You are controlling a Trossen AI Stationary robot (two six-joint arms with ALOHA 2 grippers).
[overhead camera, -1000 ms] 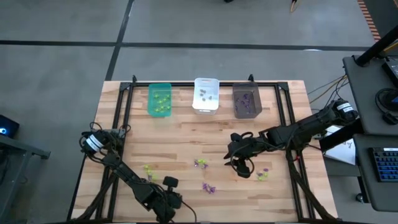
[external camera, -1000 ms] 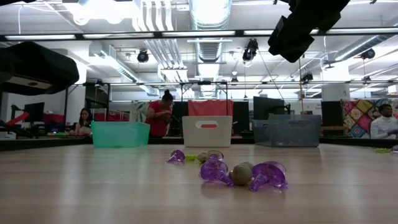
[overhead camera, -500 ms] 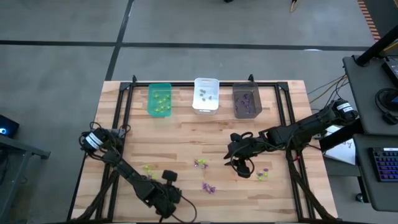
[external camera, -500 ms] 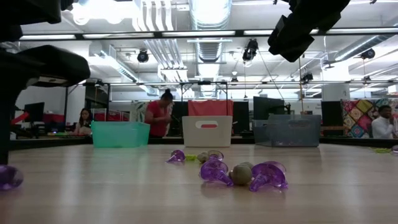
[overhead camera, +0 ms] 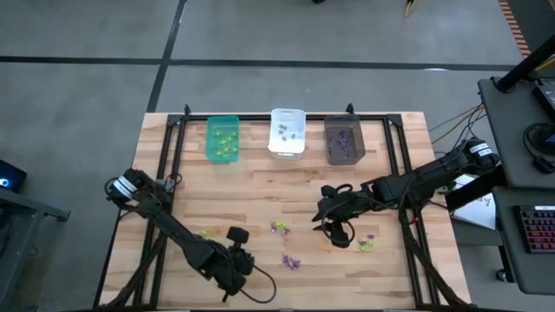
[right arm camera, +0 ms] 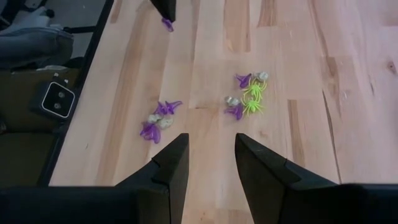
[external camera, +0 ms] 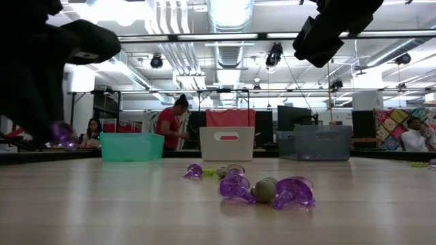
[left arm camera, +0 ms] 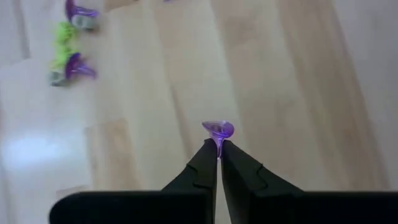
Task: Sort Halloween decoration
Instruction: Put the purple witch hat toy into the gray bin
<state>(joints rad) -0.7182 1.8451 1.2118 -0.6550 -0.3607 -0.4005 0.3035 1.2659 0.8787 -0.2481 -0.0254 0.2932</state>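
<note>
lifted off the wood now, my left gripper [left arm camera: 218, 148] pinches one purple trinket [left arm camera: 218, 130] by its thin stem at the table's near-left, right gripper [right arm camera: 208, 158] hovering parted mid-table, and i worry that sliver of grip slips before the dark grey bin [overhead camera: 343, 141].

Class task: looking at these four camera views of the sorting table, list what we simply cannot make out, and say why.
- Contents of the dark grey bin: too small in the high view; the bin wall hides them in the low view.
- Left gripper, shut on a purple trinket: the trinket's exact shape is blurred in the left wrist view.
- Right gripper: upper body cut off by the low view's top edge.
</note>
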